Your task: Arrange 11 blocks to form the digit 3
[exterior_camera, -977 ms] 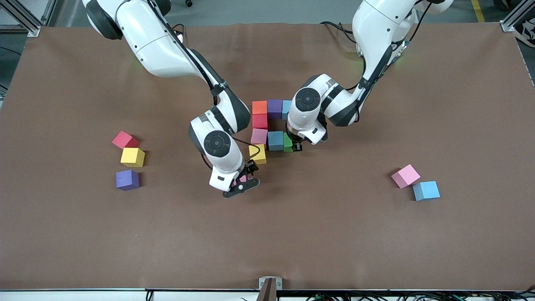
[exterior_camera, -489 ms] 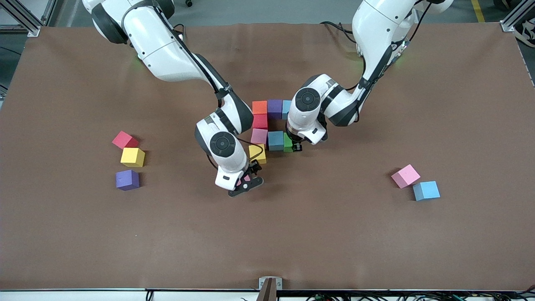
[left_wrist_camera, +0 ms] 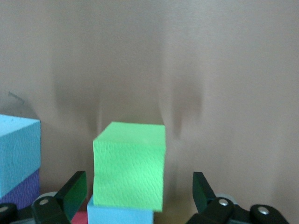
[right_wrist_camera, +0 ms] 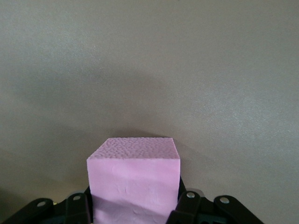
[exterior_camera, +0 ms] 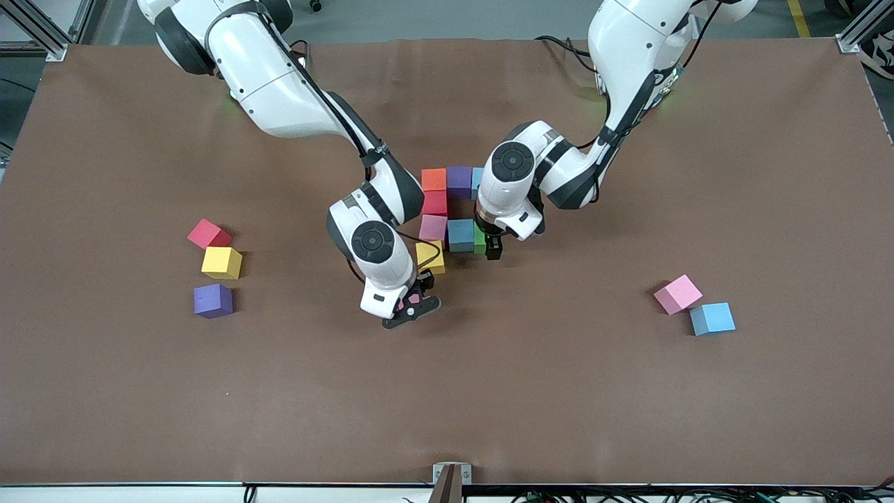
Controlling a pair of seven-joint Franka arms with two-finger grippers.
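The partial digit 3 sits mid-table: orange (exterior_camera: 434, 179), purple (exterior_camera: 459, 180) and blue (exterior_camera: 478, 181) blocks in a row, then red (exterior_camera: 434, 202), pink (exterior_camera: 433, 227) and yellow (exterior_camera: 431, 255) in a column. A blue block (exterior_camera: 460, 235) and a green block (exterior_camera: 480, 239) branch from the pink one. My left gripper (exterior_camera: 489, 246) stands open around the green block (left_wrist_camera: 130, 163), with a gap at each finger (left_wrist_camera: 74, 189). My right gripper (exterior_camera: 412, 302), low by the yellow block, is shut on a pink block (right_wrist_camera: 134, 179).
Toward the right arm's end of the table lie loose red (exterior_camera: 208, 233), yellow (exterior_camera: 222, 262) and purple (exterior_camera: 213, 300) blocks. Toward the left arm's end lie a pink block (exterior_camera: 677, 293) and a blue one (exterior_camera: 712, 318).
The left gripper has opened and let go of the green block. The right gripper has shifted slightly toward the figure and closed on the pink block.
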